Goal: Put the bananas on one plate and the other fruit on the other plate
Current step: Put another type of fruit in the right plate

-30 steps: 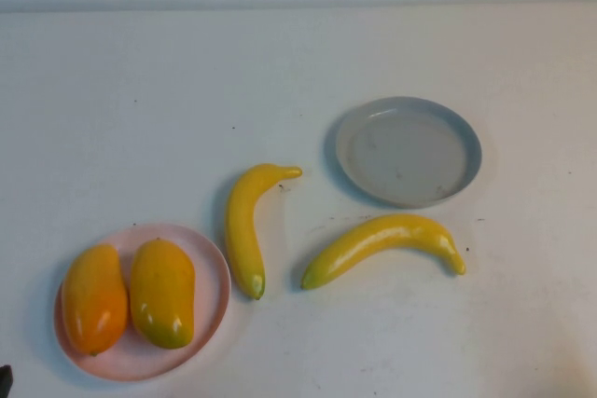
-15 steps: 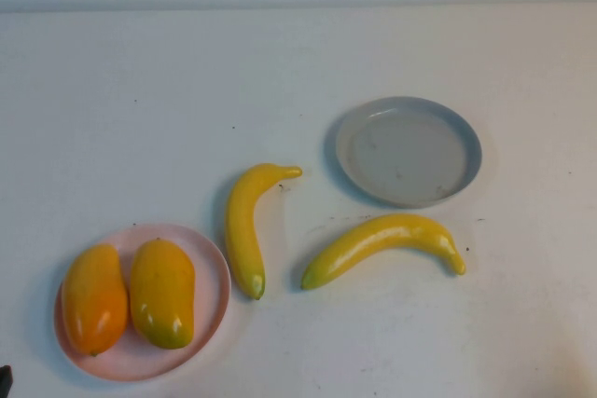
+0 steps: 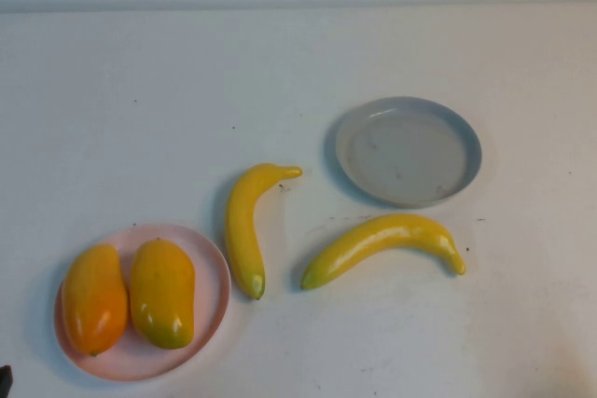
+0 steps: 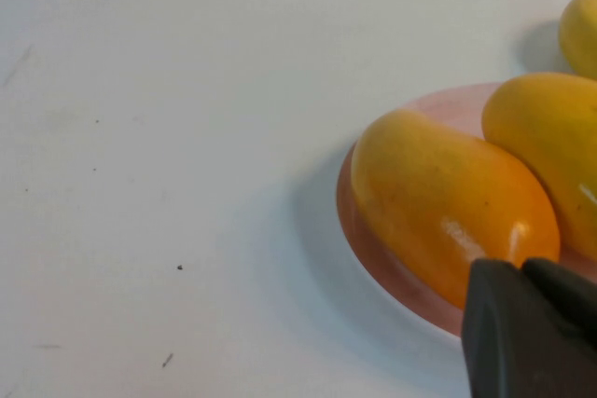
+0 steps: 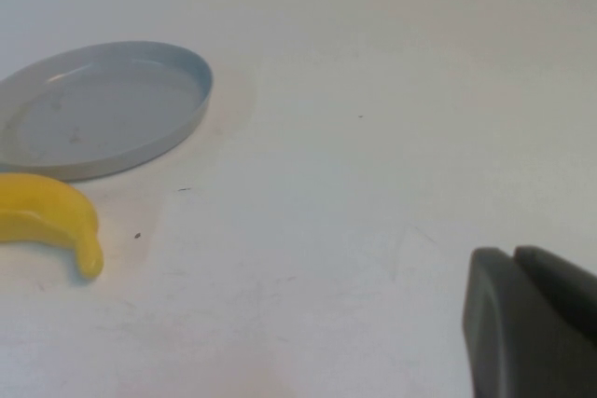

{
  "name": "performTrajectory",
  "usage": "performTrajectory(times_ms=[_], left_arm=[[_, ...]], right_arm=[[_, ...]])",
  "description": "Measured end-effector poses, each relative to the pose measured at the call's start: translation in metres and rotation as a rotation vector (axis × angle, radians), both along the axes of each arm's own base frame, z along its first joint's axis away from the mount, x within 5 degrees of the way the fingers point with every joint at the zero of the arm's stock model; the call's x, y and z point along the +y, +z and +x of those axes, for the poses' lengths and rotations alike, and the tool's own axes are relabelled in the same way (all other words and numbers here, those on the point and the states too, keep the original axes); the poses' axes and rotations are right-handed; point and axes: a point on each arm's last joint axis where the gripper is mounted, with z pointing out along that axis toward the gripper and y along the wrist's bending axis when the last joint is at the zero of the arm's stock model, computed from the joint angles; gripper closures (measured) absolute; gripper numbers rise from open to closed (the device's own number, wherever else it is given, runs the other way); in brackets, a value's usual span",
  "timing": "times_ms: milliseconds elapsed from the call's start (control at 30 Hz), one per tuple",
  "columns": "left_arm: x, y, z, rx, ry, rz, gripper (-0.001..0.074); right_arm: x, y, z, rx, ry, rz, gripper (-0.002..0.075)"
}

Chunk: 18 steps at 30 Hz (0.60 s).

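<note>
on the white surface, the pale pink plate sits at the near left and holds both mango-like fruits side by side, the orange one touching the yellow one. the grey plate lies well apart at the far right. two bananas rest on the surface between the plates: one just beside the pink plate, the other near the grey plate. the left gripper, fingers clenched on nothing, hangs by the orange fruit. the right gripper, fingers also clenched and holding nothing, hovers over bare surface.
</note>
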Motion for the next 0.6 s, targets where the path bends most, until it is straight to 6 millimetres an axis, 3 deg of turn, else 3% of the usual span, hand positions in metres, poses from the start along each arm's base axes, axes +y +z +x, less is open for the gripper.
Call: performTrajectory(times_ms=[167, 600], left_arm=[[0.000, 0.000, 0.000, 0.000, 0.000, 0.000, 0.0739], [0.000, 0.000, 0.000, 0.000, -0.001, 0.002, 0.0739]], right_arm=[[0.001, 0.002, 0.000, -0.021, -0.001, 0.043, 0.0744], [0.001, 0.021, 0.003, -0.211, -0.058, 0.485, 0.0744]])
